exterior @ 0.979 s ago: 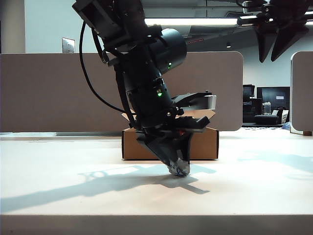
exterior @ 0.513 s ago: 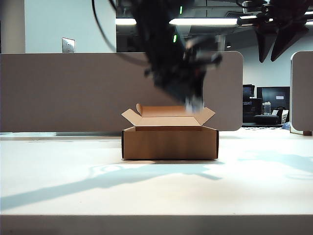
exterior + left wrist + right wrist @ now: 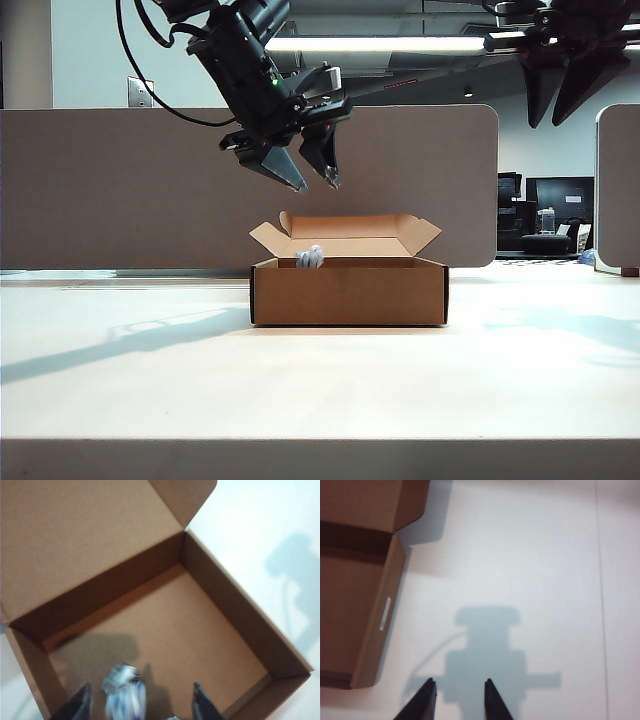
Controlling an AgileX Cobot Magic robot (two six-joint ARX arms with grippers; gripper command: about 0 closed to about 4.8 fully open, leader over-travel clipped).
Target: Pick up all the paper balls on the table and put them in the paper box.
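- I have the left claw (image 3: 305,170) hanging above the left part of the paper box (image 3: 348,291), its fingers spread wide and holding nothing
- A paper ball (image 3: 310,257) shows at the box's rim line on the left side; in the left wrist view the same ball (image 3: 125,696) is a blurred white-and-blue wad between the claw tips, over the brown floor of the box
- I judge this to be the drop step: the ball is out of the grip and going into the box, though I cannot tell whether it has landed
- The right claw (image 3: 570,85) is parked high at the far right, well apart from the box; its wrist view shows the tips (image 3: 456,699) set narrowly apart with nothing between them, over bare desk (image 3: 545,555) just right of the box
- I see no other paper balls on the desk in any view, but a bit of another shows in the box at the bottom edge of the left wrist view
- Next I would lift the left claw clear of the flaps, then check the desk for any ball left before reaching again
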